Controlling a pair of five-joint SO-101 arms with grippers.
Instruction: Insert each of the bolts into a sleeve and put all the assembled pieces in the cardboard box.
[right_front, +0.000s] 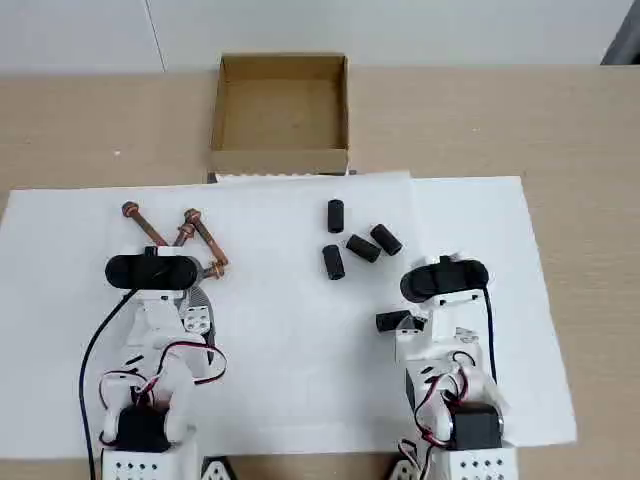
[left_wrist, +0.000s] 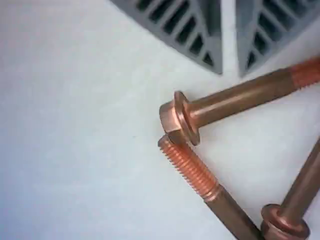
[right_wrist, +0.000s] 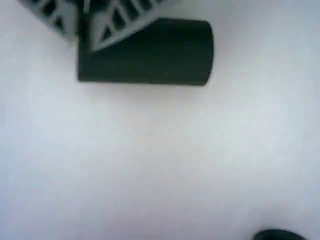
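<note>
Copper-coloured bolts (right_front: 205, 243) lie in a loose cluster on the white sheet, just beyond my left arm (right_front: 150, 270). In the left wrist view my left gripper (left_wrist: 229, 71) hangs shut and empty over one bolt's shank (left_wrist: 240, 97); a threaded bolt tip (left_wrist: 186, 167) touches that bolt's head. Several black sleeves (right_front: 352, 245) lie mid-sheet. One more sleeve (right_front: 393, 321) rests beside my right arm (right_front: 445, 280). In the right wrist view my right gripper (right_wrist: 84, 35) is shut, one fingertip (right_wrist: 117, 27) overlapping that sleeve (right_wrist: 150, 52). The open cardboard box (right_front: 280, 158) stands empty at the back.
The white sheet (right_front: 290, 360) covers the wooden table, with bare space between the two arms. The edge of another dark sleeve (right_wrist: 277, 235) shows farther off in the right wrist view.
</note>
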